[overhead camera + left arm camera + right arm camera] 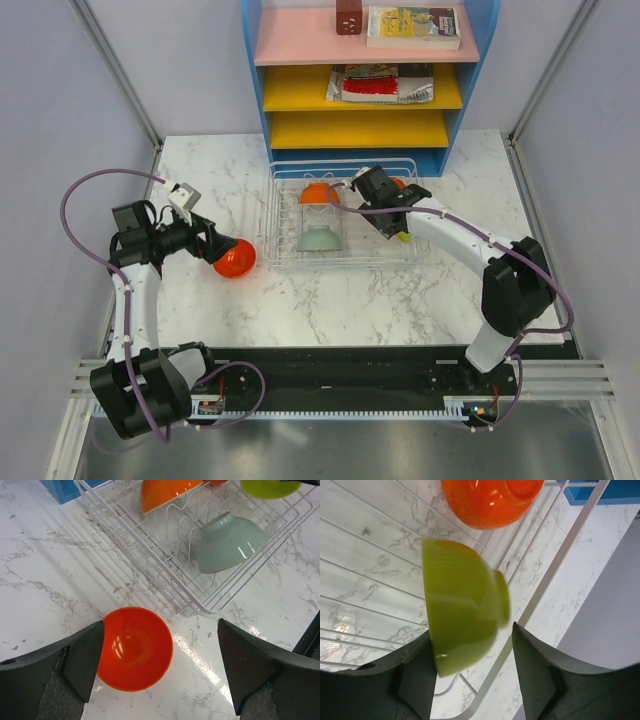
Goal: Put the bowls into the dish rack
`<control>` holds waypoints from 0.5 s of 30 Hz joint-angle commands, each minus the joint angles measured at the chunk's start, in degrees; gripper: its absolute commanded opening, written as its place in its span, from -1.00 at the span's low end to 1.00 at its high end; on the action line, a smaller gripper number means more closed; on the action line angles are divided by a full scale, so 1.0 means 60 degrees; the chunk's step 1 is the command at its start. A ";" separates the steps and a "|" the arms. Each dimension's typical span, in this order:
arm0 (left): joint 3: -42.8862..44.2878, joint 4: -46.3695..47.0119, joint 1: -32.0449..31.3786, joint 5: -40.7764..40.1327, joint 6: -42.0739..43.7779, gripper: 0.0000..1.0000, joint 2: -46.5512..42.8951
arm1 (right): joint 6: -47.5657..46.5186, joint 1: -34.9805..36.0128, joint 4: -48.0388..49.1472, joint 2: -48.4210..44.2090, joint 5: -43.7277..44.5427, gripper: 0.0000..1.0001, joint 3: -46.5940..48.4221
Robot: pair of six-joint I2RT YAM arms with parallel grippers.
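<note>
Poising the left gripper (160, 645), fingers spread wide, at the upright red bowl (132, 647) toward the table's (50, 580) left edge, beside the dish rack (150, 575). Framing a blurred lime green bowl (462, 605) between the right gripper's (470, 635) fingers over the rack's near right corner, grasp impossible to tell.

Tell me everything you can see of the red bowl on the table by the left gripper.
The small round glossy red plastic bowl stands upright on the white marble-look table, opening up and empty, with light glinting off its smooth inside. It sits outside the white wire dish rack, close to one corner. The open left gripper hovers over it, with one finger at its rim; I cannot tell whether they touch.
</note>
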 commanded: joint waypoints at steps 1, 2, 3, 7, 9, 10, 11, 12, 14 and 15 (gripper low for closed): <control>-0.0011 0.0313 0.0052 0.0460 -0.0230 0.99 -0.0178 | -0.0376 0.0193 -0.0045 0.0343 0.1503 -1.00 -0.0119; -0.0040 0.0313 0.0052 0.0446 -0.0202 0.99 -0.0193 | -0.0435 0.0252 -0.0045 0.0474 0.1636 -1.00 -0.0177; -0.0040 0.0313 0.0067 0.0445 -0.0187 0.99 -0.0193 | -0.0479 0.0296 -0.0045 0.0533 0.1754 -1.00 -0.0207; -0.0055 0.0313 0.0052 0.0518 -0.0201 0.99 -0.0193 | -0.0582 0.0457 -0.0059 0.0724 0.2062 -1.00 -0.0266; -0.0055 0.0299 0.0067 0.0548 -0.0201 0.99 -0.0222 | -0.0582 0.0574 -0.0060 0.0783 0.2063 -1.00 -0.0251; -0.0055 0.0313 0.0067 0.0548 -0.0201 0.99 -0.0237 | -0.0582 0.0575 -0.0074 0.0797 0.2077 -1.00 -0.0237; -0.0055 0.0328 0.0081 0.0533 -0.0201 0.99 -0.0252 | -0.0567 0.0604 -0.0074 0.0826 0.2063 -1.00 -0.0207; -0.0055 0.0299 0.0052 0.0548 -0.0201 0.99 -0.0266 | -0.0567 0.0618 -0.0074 0.0827 0.2063 -1.00 -0.0193; -0.0070 0.0313 0.0067 0.0577 -0.0187 0.99 -0.0281 | -0.0567 0.0633 -0.0074 0.0871 0.2063 -1.00 -0.0149; -0.0070 0.0313 0.0067 0.0592 -0.0187 0.99 -0.0252 | -0.0596 0.0648 -0.0074 0.0871 0.2092 -1.00 -0.0149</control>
